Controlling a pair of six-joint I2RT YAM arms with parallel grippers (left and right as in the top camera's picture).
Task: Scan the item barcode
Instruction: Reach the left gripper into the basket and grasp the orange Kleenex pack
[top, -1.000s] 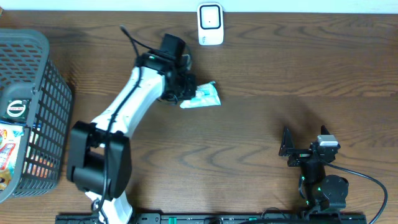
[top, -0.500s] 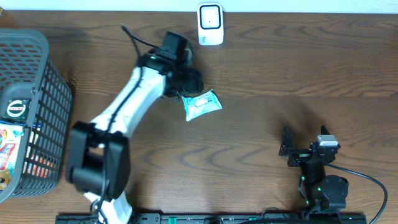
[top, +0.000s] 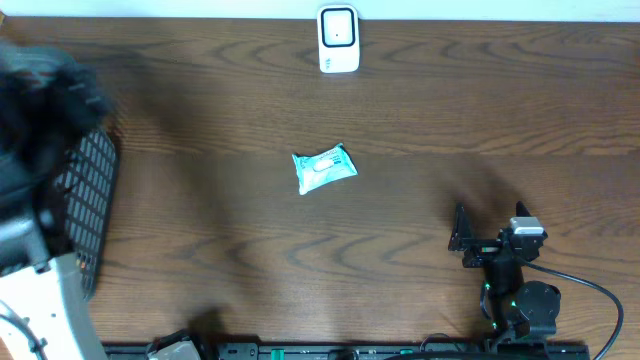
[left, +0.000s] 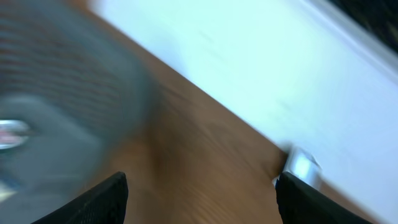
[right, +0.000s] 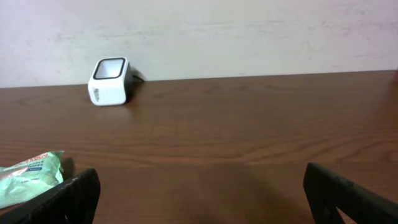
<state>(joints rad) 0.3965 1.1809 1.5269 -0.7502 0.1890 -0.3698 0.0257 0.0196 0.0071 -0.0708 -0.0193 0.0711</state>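
1. Brown wooden tabletop (top: 200, 230) was spread below a pale wall (right: 249, 31), with the scanner (top: 338, 40) stood at its far edge.
2. The teal packet (top: 323, 169), gripped a second earlier by the left arm just in front of the scanner, had been let go. It was left lying flat mid-table, apart from the scanner.
3. The left gripper (left: 200, 193) had been swung away toward the basket (top: 95, 190). Its view was smeared by motion, but its jaws were seen parted with nothing between them.
4. The right gripper (right: 200, 180) was kept parked near the front edge, jaws wide and empty.
5. The scan of this packet was judged finished, and the basket was probably to be visited for another item.
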